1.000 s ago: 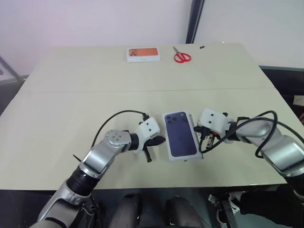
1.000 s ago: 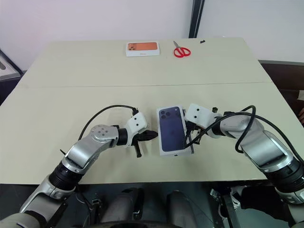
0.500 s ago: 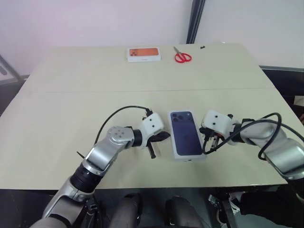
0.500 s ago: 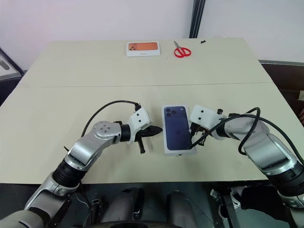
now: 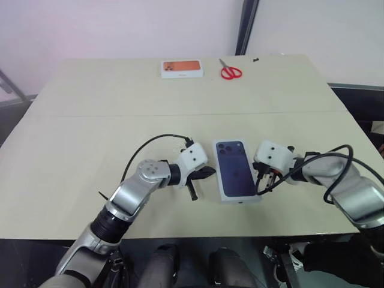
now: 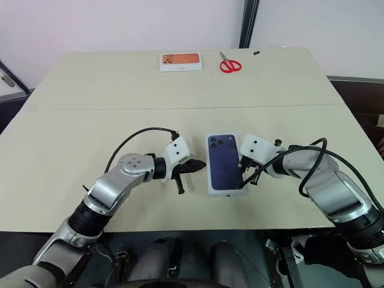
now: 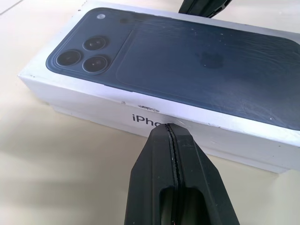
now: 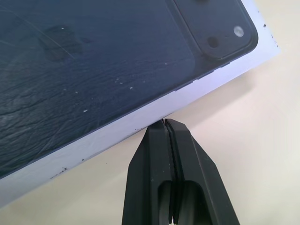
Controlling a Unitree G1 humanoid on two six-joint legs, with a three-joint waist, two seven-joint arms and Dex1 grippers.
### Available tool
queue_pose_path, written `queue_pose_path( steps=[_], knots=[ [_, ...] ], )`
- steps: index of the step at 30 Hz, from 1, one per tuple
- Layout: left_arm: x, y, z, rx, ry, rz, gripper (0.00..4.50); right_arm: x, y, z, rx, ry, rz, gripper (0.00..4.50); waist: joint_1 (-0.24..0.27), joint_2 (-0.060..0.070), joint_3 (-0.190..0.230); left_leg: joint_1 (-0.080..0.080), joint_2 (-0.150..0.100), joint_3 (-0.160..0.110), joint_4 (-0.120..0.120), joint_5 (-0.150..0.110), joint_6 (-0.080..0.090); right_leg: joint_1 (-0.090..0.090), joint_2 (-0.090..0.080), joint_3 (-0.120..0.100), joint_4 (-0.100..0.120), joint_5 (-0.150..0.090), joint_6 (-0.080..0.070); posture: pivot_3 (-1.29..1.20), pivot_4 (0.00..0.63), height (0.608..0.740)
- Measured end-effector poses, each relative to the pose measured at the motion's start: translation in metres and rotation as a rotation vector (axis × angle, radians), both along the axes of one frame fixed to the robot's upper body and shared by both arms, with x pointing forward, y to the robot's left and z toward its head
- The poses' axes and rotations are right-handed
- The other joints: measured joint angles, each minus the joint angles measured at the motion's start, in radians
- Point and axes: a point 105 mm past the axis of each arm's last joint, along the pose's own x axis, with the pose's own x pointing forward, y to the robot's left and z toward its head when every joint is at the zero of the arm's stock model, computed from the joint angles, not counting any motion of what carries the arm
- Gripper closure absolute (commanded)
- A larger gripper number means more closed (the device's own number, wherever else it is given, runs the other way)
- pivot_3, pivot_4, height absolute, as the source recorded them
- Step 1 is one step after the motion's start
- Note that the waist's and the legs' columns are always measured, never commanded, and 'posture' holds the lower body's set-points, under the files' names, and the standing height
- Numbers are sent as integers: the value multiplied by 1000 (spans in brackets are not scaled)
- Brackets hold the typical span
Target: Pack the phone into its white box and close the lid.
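The lid (image 5: 236, 170), white with a dark navy phone picture on top, sits closed on the white box (image 7: 253, 159), whose lower edge shows just under the lid's side. The closed box lies near the table's front edge between my two grippers. The phone is hidden. My left gripper (image 5: 208, 172) is shut with nothing in it, its tip (image 7: 172, 129) right against the box's left long side. On the other long side my right gripper (image 5: 261, 179) is shut and empty too, its tip (image 8: 165, 123) at the lid's edge.
A small box with an orange picture (image 5: 182, 68) and red scissors (image 5: 229, 72) lie at the far edge of the table (image 5: 90, 138). A seam runs across the tabletop's middle. The front edge is close below the closed box.
The closed box has slid a little to the right and turned straighter. Both grippers shifted slightly right with it and stay shut. Nothing has moved over the last half second.
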Motion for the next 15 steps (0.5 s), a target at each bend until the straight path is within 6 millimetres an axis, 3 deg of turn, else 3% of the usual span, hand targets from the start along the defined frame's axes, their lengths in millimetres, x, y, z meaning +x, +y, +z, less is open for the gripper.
queue_pose_path(
  steps=[15],
  knots=[
    [0,-3,-1,-10,14,-5,4500,-3,-5,-8,-7,25,-16,4471,1,0,0,0,0,0,0,0,0,0,0,0,0,0,0,0,150,740]
  ],
)
